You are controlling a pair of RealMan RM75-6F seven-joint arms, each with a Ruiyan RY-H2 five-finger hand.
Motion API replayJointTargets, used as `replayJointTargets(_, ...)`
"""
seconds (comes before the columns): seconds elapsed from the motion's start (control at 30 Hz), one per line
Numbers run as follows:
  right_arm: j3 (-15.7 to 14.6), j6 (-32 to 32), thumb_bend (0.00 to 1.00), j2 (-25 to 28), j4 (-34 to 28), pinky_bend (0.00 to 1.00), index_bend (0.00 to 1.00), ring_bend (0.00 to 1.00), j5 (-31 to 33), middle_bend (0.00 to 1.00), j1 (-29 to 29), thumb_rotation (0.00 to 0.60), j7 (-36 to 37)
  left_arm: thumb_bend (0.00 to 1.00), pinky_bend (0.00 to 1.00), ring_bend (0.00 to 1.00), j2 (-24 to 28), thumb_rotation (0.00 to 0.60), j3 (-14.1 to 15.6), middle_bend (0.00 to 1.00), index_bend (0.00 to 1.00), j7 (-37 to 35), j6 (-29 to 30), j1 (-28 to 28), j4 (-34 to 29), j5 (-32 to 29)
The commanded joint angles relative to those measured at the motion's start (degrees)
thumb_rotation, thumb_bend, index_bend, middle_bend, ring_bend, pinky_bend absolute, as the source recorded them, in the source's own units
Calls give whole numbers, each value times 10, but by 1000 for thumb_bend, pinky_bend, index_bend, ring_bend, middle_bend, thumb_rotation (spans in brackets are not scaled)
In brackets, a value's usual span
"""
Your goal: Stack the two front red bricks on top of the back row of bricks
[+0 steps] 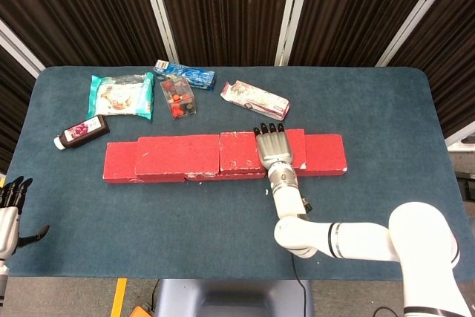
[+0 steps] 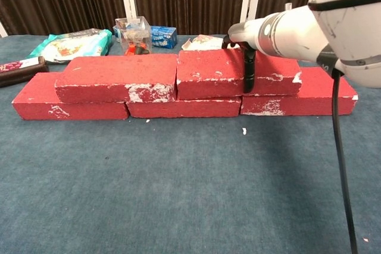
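Three red bricks lie end to end as the bottom row (image 1: pixel 326 155) (image 2: pixel 309 96) across the middle of the table. Two more red bricks sit on top of that row: the left one (image 1: pixel 178 155) (image 2: pixel 119 77) and the right one (image 1: pixel 239 152) (image 2: pixel 205 72), end to end and almost touching. My right hand (image 1: pixel 276 150) (image 2: pixel 247 40) lies over the right end of the upper right brick, fingers stretched across its top and the thumb (image 2: pixel 247 72) down its front face. At the bottom left of the head view my left hand (image 1: pixel 9 209) hangs off the table, fingers apart and empty.
Behind the bricks lie a teal snack bag (image 1: pixel 121 95), a dark bottle (image 1: pixel 82 131), a clear box (image 1: pixel 178 98), a blue carton (image 1: pixel 185 74) and a pink-white packet (image 1: pixel 254 99). A white crumb (image 2: pixel 243 130) lies in front of the bricks.
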Motion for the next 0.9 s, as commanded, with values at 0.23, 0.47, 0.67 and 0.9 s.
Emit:
replayJointTargets(0.23,2,3,13,-4,2,0,201,0,3,106,1,600,-2,198,0,0,1,600,0,0,0,0,0,1,-2,-2)
replayJointTargets(0.47,4,4,7,-5,3,0,189,0,4,103,1,600,-4,198,0,0,1,600,0,0,0,2,-1,0,-3,-4)
replayJointTargets(0.67,13,7,0,10,-31,0,168,0,-11,84,-7,600,15,198,0,0,1,600,-2,0,0,4,-2,0,-2,-7)
replayJointTargets(0.9,24,64,0,101,-197,0,164,0,-99,74,-54,600,70,198,0,0,-1,600,-3,0,0,6,-5,-3,1,-9)
